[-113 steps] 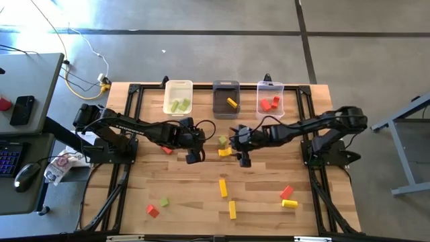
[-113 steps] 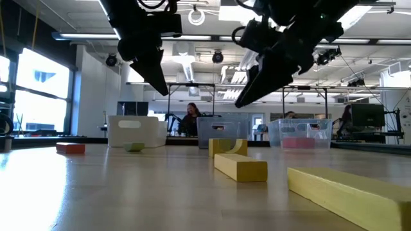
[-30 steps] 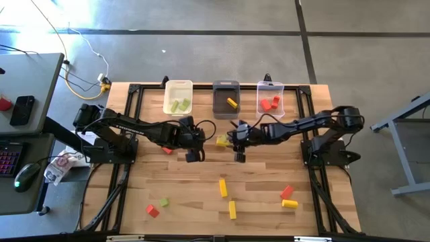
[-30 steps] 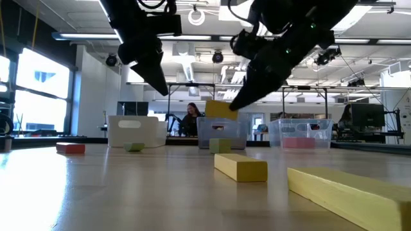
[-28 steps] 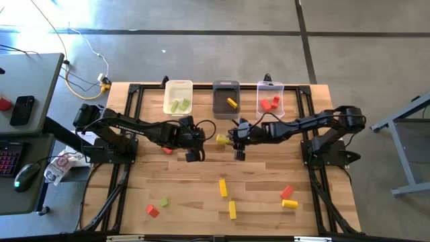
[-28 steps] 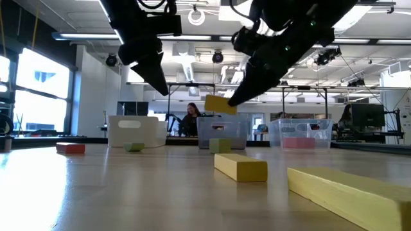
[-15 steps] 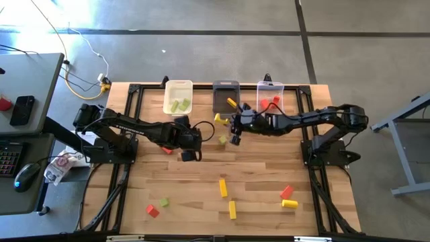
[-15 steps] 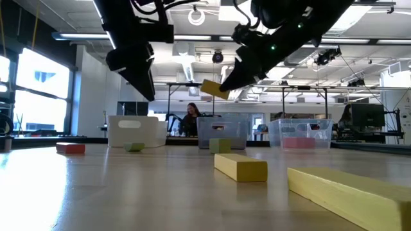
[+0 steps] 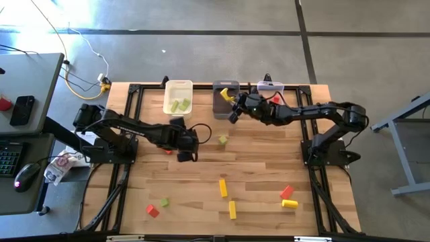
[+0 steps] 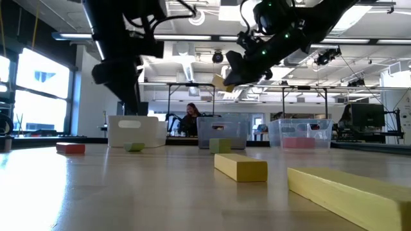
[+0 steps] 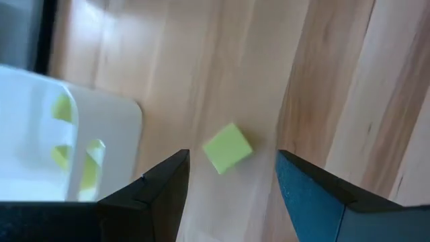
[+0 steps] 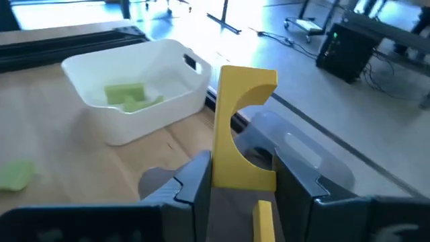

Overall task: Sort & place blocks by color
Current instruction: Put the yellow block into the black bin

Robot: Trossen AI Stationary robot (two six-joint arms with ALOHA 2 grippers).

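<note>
My right gripper (image 9: 232,109) is shut on a yellow arch-shaped block (image 12: 240,128) and hangs over the dark grey bin (image 9: 222,104) at the table's far edge. That bin has another yellow block (image 12: 263,216) inside. My left gripper (image 9: 183,155) stands open above the table's middle left, touching nothing. A light green cube (image 11: 227,148) lies flat on the wood ahead of its fingers. The white bin (image 9: 178,97) holds green blocks. A red block (image 9: 275,101) shows in the clear bin, which my right arm partly covers. My right gripper pinches the lower end of the yellow arch block (image 12: 235,176) between its two fingers. The rest of the block sticks out past the fingertips. The fingers come slanting from the table's right side. The block is lifted clear, above the dark grey bin.
A red block (image 9: 166,150) lies by my left gripper. Near the front edge lie two yellow bars (image 9: 223,187) (image 9: 232,210), a red block (image 9: 287,192), a yellow one (image 9: 289,203), a green one (image 9: 164,202) and a red one (image 9: 153,212). Bare wood lies in between.
My right gripper has carried the yellow block up and toward the table's far edge, from beside the green cube to over the dark grey bin. My left gripper has shifted a little toward the table's left edge, still open.
</note>
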